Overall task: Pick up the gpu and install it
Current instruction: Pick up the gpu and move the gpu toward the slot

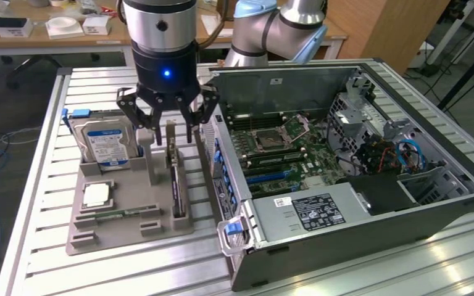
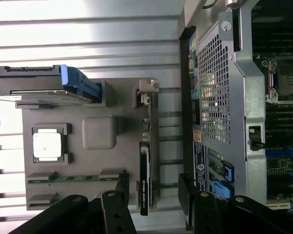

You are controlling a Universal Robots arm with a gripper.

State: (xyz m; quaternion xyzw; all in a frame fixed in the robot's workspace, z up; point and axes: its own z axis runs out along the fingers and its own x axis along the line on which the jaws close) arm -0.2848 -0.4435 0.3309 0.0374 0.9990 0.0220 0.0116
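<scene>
The gpu (image 1: 176, 180) is a thin dark card standing on its edge in a slot of the grey parts holder (image 1: 130, 233), with its pale bracket end toward the back. My gripper (image 1: 168, 134) hangs just above the card's rear end, open, one finger on each side and nothing between them. In the wrist view the gpu (image 2: 145, 168) runs lengthwise between the two dark fingers (image 2: 121, 191), and the gripper (image 2: 154, 195) stands apart from it. The open computer case (image 1: 344, 179) lies to the exterior view's right, its motherboard (image 1: 286, 154) exposed.
On the same holder stand a silver hard drive (image 1: 105, 145) with a blue-white label, a processor chip (image 1: 97, 195) and a narrow green memory stick (image 1: 126, 214). The case's side wall (image 2: 219, 97) rises close beside the holder. Desks with clutter stand behind the slatted metal table (image 1: 47, 154).
</scene>
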